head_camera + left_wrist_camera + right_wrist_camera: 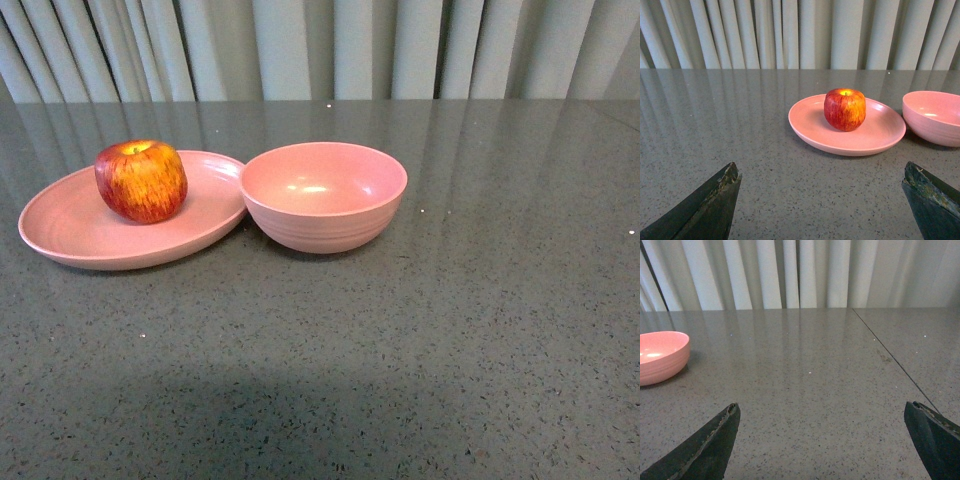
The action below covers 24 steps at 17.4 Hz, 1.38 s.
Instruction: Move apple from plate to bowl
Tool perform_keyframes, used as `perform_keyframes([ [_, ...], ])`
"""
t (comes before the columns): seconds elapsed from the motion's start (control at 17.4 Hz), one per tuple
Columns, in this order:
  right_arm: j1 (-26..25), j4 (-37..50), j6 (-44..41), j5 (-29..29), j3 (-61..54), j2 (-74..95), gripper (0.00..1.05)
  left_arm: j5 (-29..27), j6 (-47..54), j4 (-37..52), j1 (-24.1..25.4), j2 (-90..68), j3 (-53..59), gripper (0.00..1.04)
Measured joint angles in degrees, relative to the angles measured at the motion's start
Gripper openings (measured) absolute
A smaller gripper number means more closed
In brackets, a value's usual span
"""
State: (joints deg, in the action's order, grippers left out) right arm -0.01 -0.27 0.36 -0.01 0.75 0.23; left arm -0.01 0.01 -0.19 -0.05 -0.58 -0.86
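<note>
The red apple (141,180) with yellow streaks sits upright on the shallow pink plate (60,230) at the table's left. The deep pink bowl (323,195) stands just right of the plate, touching its rim, and is empty. Neither arm shows in the front view. In the left wrist view the apple (844,109) sits on the plate (810,127) ahead, with the bowl (932,117) beside it. My left gripper (821,172) is open and empty, well short of the plate. My right gripper (822,412) is open and empty over bare table, the bowl (660,357) off to one side.
The grey speckled table (450,330) runs to a pleated curtain (320,45) at the back. A thin seam (890,355) crosses the tabletop in the right wrist view.
</note>
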Motion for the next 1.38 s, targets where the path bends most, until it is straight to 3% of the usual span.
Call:
perform_keyframes([
  [0.75, 0.00, 0.00, 0.00, 0.00, 0.00, 0.00, 0.98, 0.00, 0.00, -0.02, 0.00, 0.00, 0.00, 0.98],
  [0.81, 0.00, 0.02, -0.02, 0.00, 0.00, 0.00, 0.98, -5.55, -1.46, -7.21, -2.05, -1.68, -1.99, 0.98],
  [0.86, 0.00, 0.00, 0.07, 0.13, 0.00, 0.00, 0.98, -15.26, -3.91, -14.75, -7.08, -8.70, -5.92, 0.98],
  [1.04, -0.04, -0.02, -0.02, 0.07, 0.00, 0.00, 0.98, -24.57, -5.90, -15.96, -9.20, -12.79, -7.72, 0.98],
  [1.21, 0.00, 0.07, 0.00, -0.02, 0.00, 0.00, 0.98, -23.61, -6.08, -11.89, -8.94, -14.05, -10.45, 0.98],
  [1.38, 0.00, 0.04, -0.02, 0.00, 0.00, 0.00, 0.98, -18.71, -5.73, -5.97, -6.16, -19.58, -12.41, 0.98],
])
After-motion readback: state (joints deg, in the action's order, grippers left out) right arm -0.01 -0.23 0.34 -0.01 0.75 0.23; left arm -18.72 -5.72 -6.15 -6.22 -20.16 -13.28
